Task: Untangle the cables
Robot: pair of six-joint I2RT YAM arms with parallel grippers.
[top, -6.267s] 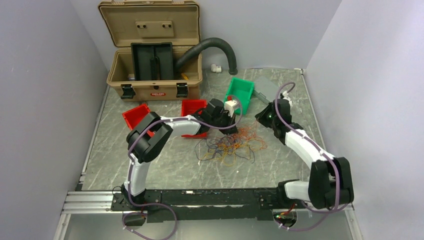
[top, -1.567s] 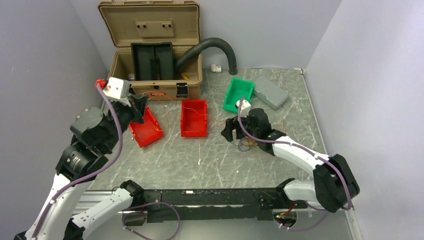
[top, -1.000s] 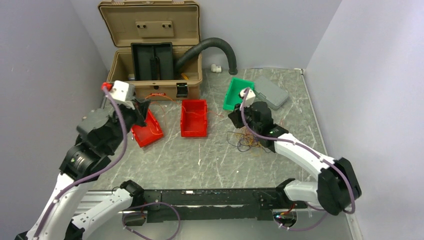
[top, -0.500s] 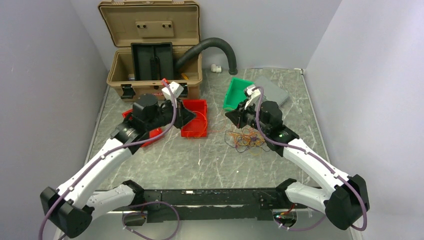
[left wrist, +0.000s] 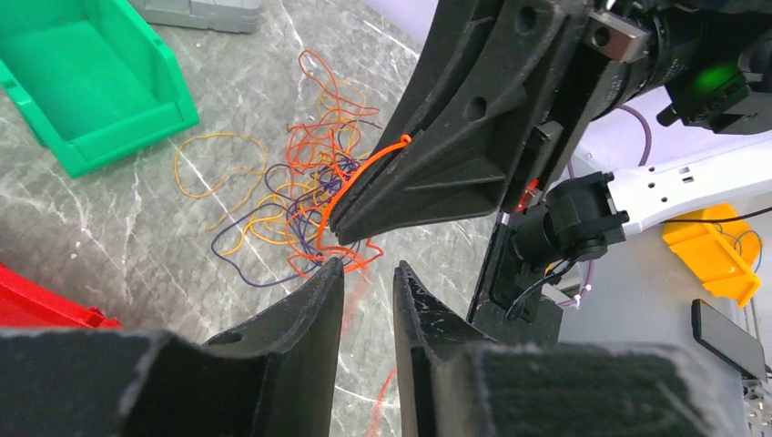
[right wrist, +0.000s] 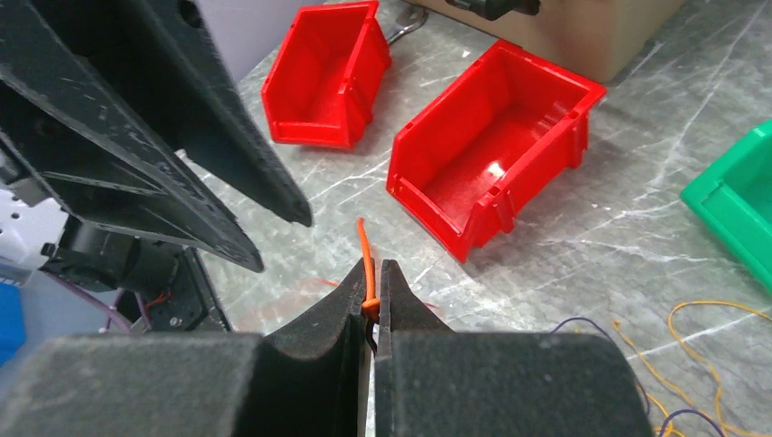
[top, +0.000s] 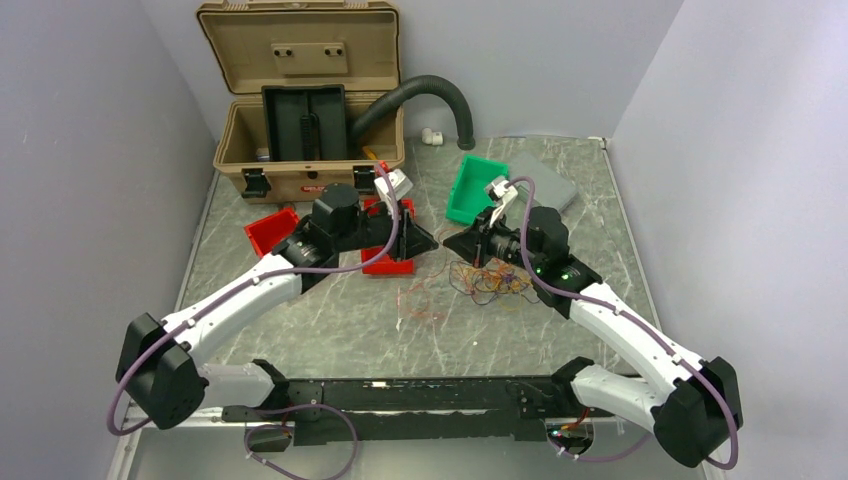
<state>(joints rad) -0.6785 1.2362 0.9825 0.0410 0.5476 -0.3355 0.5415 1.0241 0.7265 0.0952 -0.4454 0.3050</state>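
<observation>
Cables (top: 490,280) lie in a loose tangle on the surface (top: 300,320), near the green bin (top: 478,185) and right under the right tool (right wrist: 373,273).
We see the right tool pinched tight on one orange cable (right wrist: 366,250), which runs out past its tips and hangs down. The left tool (left wrist: 366,273) points at it tip to tip, close by, with its jaws a narrow gap apart and, as far as we can tell, gripping nothing.

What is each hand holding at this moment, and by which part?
The right hand pinches one orange cable close to its end, with a long length running out past the fingertips and hanging down. The left hand is open and holds nothing.
</observation>
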